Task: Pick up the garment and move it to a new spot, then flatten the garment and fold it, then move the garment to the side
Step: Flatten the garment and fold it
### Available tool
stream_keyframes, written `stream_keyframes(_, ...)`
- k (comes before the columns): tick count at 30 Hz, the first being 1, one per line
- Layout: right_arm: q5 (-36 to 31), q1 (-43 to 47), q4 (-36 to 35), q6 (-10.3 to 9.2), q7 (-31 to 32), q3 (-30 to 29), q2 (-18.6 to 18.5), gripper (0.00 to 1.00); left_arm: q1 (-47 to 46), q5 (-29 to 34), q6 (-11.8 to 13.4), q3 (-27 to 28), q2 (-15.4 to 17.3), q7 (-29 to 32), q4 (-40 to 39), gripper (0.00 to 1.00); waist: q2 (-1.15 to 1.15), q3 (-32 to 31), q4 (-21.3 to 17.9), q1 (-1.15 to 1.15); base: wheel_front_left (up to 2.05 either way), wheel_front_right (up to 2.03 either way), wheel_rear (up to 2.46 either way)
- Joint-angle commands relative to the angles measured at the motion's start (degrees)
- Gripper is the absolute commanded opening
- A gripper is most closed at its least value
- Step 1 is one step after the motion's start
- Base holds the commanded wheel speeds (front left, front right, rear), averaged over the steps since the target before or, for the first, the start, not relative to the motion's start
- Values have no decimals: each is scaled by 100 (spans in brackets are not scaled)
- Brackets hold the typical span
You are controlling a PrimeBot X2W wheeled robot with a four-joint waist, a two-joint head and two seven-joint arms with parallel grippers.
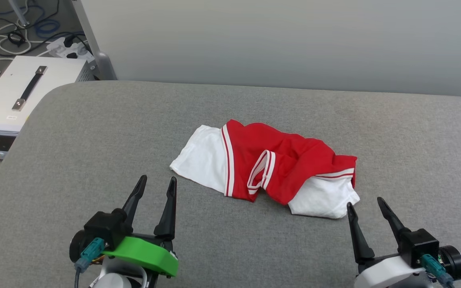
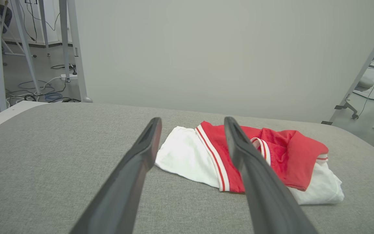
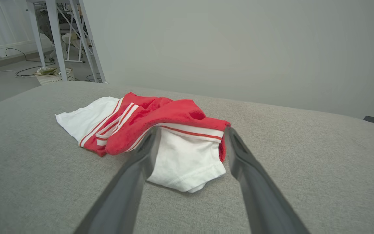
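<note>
Head view: shirt (image 1: 278, 164) lay bunched midway across the grey surface (image 1: 94, 132), long axis left to right, ahead of me. My right gripper (image 1: 364, 201), spread and empty, was held above the surface, short of its white sleeve (image 1: 322, 200); my left gripper (image 1: 158, 178), spread too, stood farther off.

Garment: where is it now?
Head view: the garment lies crumpled on the grey surface, just beyond and between the left gripper and right gripper, nearer the right.
</note>
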Motion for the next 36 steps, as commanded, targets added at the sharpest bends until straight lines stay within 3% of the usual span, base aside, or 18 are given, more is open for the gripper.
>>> stream_keyframes(1, -56, 24, -25, -4, 103, 95, -8, 100, 21, 71, -55, 46, -61, -32, 20, 100, 0, 67, 6, 0, 0, 0, 0)
stream_keyframes(7, 223, -254, -76, -4, 1414, 812, -533, 100, -95, 188, -164, 136, -206, -32, 112, 100, 0, 285, 97, 0, 0, 0, 0)
stream_keyframes(12, 931, -764, -195, -4, 2867, 1533, -1227, 100, -225, 199, -215, 158, -308, -32, 219, 100, 0, 511, 260, 0, 0, 0, 0)
stream_keyframes(17, 1625, -1308, -271, -4, 3837, 2002, -1749, 100, -373, 216, -240, 176, -384, -32, 269, 100, 0, 735, 492, 0, 0, 0, 0)
stream_keyframes(23, 2026, -1836, -166, -4, 4412, 2301, -2126, 100, -506, 249, -251, 172, -447, -32, 302, 100, 0, 995, 750, 0, 0, 0, 0)
stream_keyframes(36, 2638, -2129, 375, -4, 5148, 2675, -2416, 100, -658, 226, -255, 102, -512, -32, 351, 100, 0, 1315, 1106, 0, 0, 0, 0)
